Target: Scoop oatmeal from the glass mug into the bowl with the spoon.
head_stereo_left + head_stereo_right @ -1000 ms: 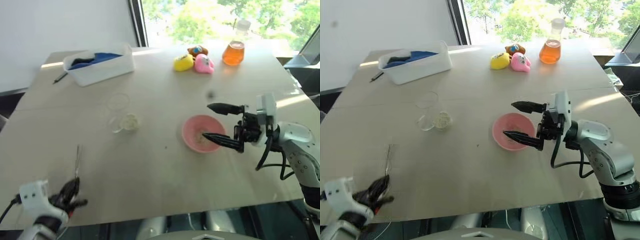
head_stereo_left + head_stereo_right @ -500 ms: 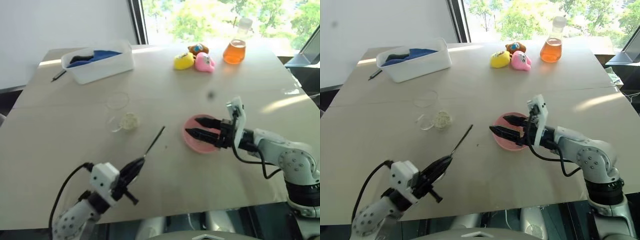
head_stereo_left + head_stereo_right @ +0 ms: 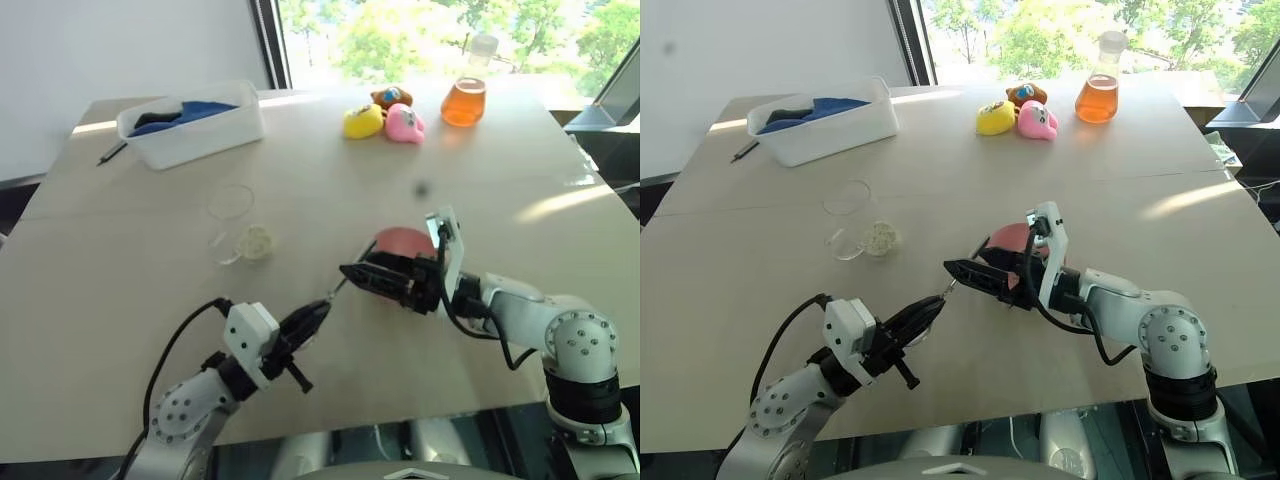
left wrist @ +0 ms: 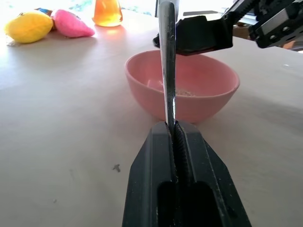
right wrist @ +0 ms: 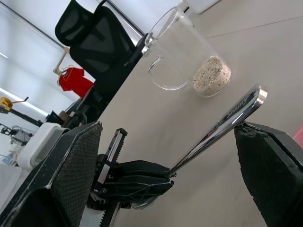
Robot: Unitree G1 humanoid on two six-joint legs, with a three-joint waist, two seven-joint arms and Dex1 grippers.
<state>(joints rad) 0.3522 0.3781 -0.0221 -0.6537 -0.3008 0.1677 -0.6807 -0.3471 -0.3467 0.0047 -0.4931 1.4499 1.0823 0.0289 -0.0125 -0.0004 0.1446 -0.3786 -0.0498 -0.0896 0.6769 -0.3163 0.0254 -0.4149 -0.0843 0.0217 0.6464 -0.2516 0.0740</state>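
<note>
HANDOVER AT THE BOWL: Nearest the camera, the robot's left end effector (image 3: 314, 313) is pressed together on the spoon (image 4: 166, 71), pinching it low down. From the right wrist view the pinched part looks like the scoop end. The thin handle slants up and away toward the bowl (image 4: 142, 80).

The right end effector (image 3: 975, 272) hangs just on the near-left side of the bowl. Its fingers are spread wide, and the tip of the handle lies against one pad or just beside it; can't tell which.

Judgement: the step in hand is passing the spoon left to right. To do it well:
- R. fingers should close squarely across the flat of the handle, well back from the tip.
- L. should let go only once that pinch is firm.
- A thin polished strip can twist or slide, so the jaws want to meet it flat-on, w/o dragging it against the bowl rim.

The spoon is silver and mirror-bright, w/ a narrow straight handle and lettering stamped near the end.

The bowl is pink, round and shallow, resting on the pale counter (image 3: 500, 170) w/ a few flakes already at its bottom.

Farther off, well to the bowl's left, sits the glass mug (image 5: 180, 52). It is clear, standing upright, w/ a small clump of oatmeal (image 5: 212, 75) at its base.
</note>
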